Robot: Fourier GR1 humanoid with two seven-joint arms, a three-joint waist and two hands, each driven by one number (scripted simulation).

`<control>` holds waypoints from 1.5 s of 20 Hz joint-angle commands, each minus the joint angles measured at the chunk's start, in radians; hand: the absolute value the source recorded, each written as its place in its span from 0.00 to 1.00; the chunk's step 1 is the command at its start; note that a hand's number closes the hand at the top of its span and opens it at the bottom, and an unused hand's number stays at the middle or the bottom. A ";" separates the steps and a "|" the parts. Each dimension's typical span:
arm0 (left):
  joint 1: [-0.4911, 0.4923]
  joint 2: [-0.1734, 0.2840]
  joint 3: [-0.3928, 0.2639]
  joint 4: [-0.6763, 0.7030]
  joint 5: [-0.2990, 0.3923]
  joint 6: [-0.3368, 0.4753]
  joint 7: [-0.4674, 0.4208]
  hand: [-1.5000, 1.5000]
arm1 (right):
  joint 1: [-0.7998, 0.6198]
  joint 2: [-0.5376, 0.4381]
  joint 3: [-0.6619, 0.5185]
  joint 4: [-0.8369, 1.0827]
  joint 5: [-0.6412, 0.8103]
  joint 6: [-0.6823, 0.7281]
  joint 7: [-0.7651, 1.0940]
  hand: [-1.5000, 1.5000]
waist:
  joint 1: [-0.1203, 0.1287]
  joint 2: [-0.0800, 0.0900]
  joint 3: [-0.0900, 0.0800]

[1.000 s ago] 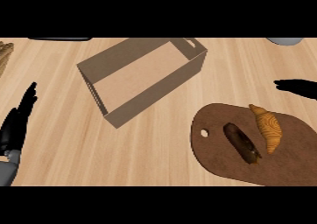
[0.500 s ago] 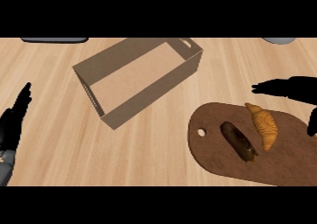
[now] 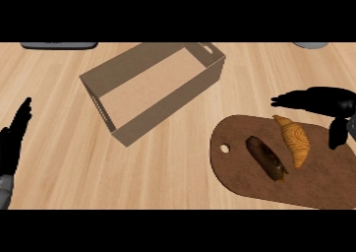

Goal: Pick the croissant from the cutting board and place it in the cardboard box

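Croissant lies on the cutting board at the lower right of the frame, long axis running top to bottom, slightly slanted, nearer the board's right side. Just left of it on the same board lies a darker brown, elongated item, roughly parallel and not touching the croissant; what it is cannot be told. Board is dark brown, rounded, with a small hole near its left edge.

Right hand shows at the right edge of the frame, above and right of the croissant's upper tip. Fingers are spread and point toward frame left, thumb hangs downward at the far right; the hand is wide and holds nothing. No contact with the croissant is visible.

Cardboard box sits in the upper centre of the frame, set diagonally, top open, with nothing visible inside. It is well apart from the board, to its upper left.

Left hand rests at the left edge of the frame, fingers straight and pointing up, holding nothing.

Wooden counter carries everything.
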State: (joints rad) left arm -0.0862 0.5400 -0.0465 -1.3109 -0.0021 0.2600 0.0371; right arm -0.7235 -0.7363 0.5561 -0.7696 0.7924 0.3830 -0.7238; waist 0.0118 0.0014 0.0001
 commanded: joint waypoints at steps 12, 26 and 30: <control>-0.025 -0.031 0.078 0.036 -0.048 -0.041 0.007 0.50 | 0.127 0.031 -0.067 -0.192 0.031 0.101 -0.056 0.00 | -0.021 -0.005 -0.001; -0.042 -0.078 0.100 0.018 -0.102 -0.077 0.018 0.50 | 0.161 0.089 -0.073 -0.188 0.166 0.114 0.085 0.00 | -0.003 0.001 0.000; 0.012 -0.100 0.118 -0.023 -0.111 -0.092 0.003 0.50 | 0.220 0.094 -0.142 -0.240 0.191 0.091 0.118 1.00 | -0.008 -0.002 0.000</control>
State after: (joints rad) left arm -0.0895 0.4511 0.0512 -1.3165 -0.1112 0.1886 0.0479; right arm -0.5331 -0.6554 0.4617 -1.0284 0.9496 0.4873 -0.5935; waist 0.0041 -0.0003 -0.0002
